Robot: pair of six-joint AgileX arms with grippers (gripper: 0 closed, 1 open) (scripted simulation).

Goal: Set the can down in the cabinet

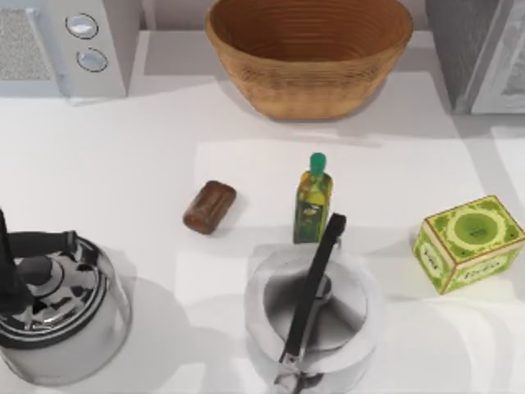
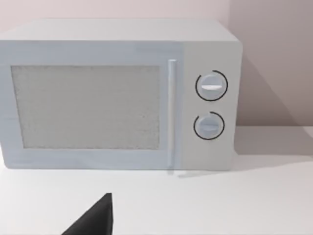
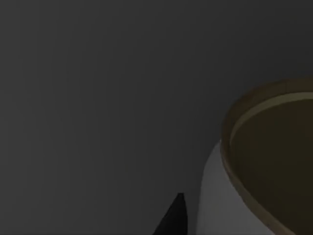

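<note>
The can (image 1: 210,207) is at the right gripper; a small brown item lies on the white table (image 1: 123,164), just left of the green-capped bottle (image 1: 312,199) and in front of the wicker basket (image 1: 308,51). The left wrist camera faces the microwave (image 2: 117,95); the right wrist view is dark. Whether either gripper is open, I cannot tell.

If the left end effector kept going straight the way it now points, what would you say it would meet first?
Most likely the microwave: the left wrist view faces its front squarely across bare table, with nothing between. How far off it stands is unclear, so this is a judgement.
</note>
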